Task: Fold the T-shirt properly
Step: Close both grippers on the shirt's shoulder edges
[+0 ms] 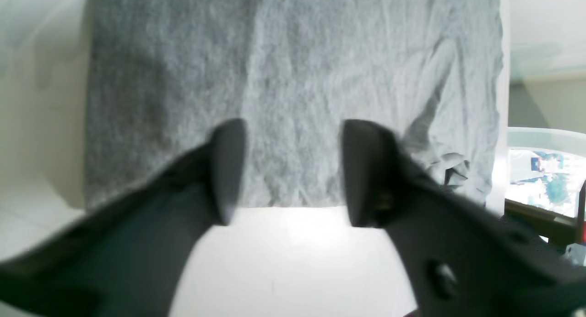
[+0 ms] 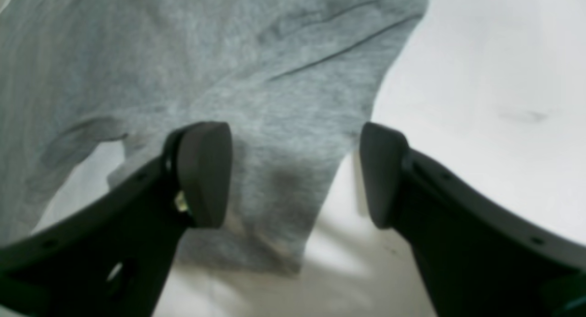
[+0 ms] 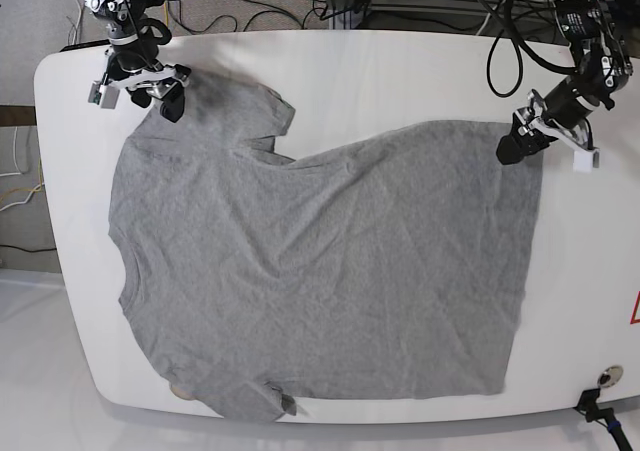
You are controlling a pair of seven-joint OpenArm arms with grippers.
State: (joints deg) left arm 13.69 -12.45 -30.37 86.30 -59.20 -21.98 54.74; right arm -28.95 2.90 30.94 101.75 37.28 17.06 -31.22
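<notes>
The heather-grey T-shirt (image 3: 320,271) lies spread flat and wrinkled on the white table (image 3: 400,71), collar side to the left and hem to the right. My right gripper (image 3: 165,106) stands open at the far-left sleeve. In the right wrist view the sleeve fabric (image 2: 274,124) lies under the gap of the right gripper (image 2: 295,175), with nothing pinched. My left gripper (image 3: 510,147) is open at the hem's far-right corner. In the left wrist view the left gripper (image 1: 293,170) straddles the shirt's edge (image 1: 293,124) without holding it.
Black cables (image 3: 300,6) run along the table's far edge behind both arms. A small round fitting (image 3: 605,376) sits near the front right corner, beside a red mark (image 3: 634,311) at the right edge. The shirt's lower sleeve (image 3: 270,403) reaches the front table edge.
</notes>
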